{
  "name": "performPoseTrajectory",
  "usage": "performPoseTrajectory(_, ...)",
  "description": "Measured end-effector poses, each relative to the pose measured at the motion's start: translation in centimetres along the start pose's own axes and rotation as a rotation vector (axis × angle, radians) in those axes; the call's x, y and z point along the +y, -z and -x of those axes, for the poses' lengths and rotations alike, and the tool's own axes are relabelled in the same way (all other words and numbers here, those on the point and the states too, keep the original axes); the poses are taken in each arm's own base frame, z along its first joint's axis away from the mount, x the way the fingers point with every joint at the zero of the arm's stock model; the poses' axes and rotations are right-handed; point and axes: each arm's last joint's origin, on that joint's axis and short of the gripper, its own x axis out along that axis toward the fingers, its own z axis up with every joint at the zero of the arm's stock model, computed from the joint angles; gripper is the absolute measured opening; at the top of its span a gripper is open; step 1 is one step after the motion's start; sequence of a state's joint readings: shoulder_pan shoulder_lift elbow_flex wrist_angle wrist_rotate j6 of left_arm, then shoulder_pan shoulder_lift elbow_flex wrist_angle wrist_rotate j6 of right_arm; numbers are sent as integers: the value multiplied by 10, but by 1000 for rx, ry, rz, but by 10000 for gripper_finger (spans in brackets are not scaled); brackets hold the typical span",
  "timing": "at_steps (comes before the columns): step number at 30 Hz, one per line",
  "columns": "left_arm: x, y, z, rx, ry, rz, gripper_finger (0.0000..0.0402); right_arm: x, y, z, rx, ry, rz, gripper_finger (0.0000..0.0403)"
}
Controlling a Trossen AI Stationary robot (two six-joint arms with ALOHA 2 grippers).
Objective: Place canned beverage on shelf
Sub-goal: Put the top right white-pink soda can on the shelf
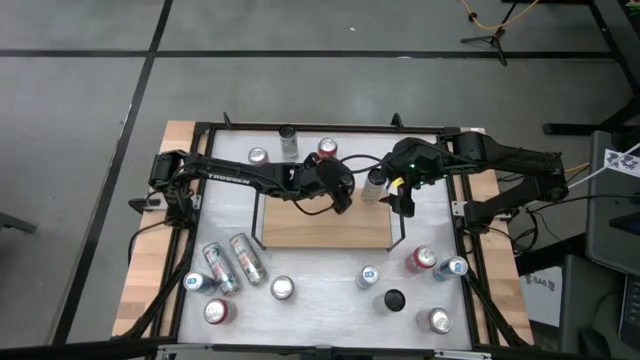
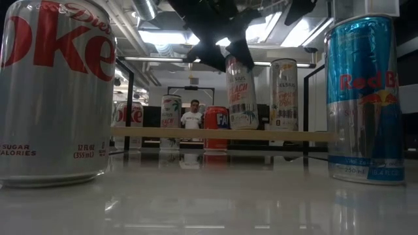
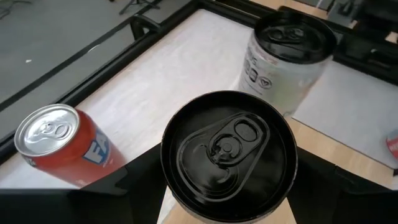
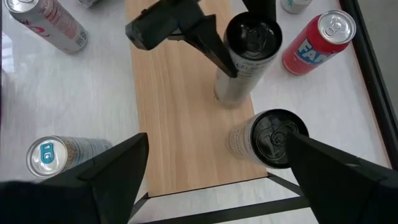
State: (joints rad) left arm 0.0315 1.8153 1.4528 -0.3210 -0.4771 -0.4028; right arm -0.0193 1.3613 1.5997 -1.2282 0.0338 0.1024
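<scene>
a white tabletop (image 1: 320, 285) in a black frame sits on a grey floor, seen from above; the table-level view looks into a lit room where a person stands far behind. loose cans lie and stand along the near edge of the tabletop, a red can (image 1: 327, 149) stands near its far edge, and a light wooden shelf (image 1: 310, 228) lies at its middle.

from the left, the left arm reaches across to the far edge of the shelf. its left gripper (image 1: 343, 192) is clamped on a slim pale can with a black top (image 3: 229, 152). the can stands upright, long axis vertical. from table level its base looks a little above the board, though whether it touches is hard to tell. it sits over the far right part of the shelf.

just to its right, a second black-topped can (image 4: 268, 140) stands upright at the shelf's far right corner, close to the held one but apart.

further right, the right gripper (image 1: 403, 190) hangs over that corner with its jaws wide apart, holding nothing, the standing can lying ahead between its open fingers (image 4: 115, 165).

judging from this, the held can needs only a straight drop onto the board. the left arm has it, and the neighbour can is the thing to avoid bumping.
</scene>
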Motion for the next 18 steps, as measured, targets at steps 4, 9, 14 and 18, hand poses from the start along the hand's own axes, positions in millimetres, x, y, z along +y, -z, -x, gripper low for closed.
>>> performPoseTrajectory(4, 0, 0, 0, -3, -6, 15, 258, 0, 0, 0, 0, 0, 0, 372)
performPoseTrajectory(9, 1, 2, 0, 22, -17, 3, 258, 0, 0, 0, -1, 0, 1, 372)
performPoseTrajectory(14, 3, 5, 0, 46, -32, 11, 258, 0, 0, 0, -1, 0, 2, 372)
performPoseTrajectory(18, 3, 5, 0, 46, -32, 7, 258, 0, 0, 0, 0, 0, 2, 372)
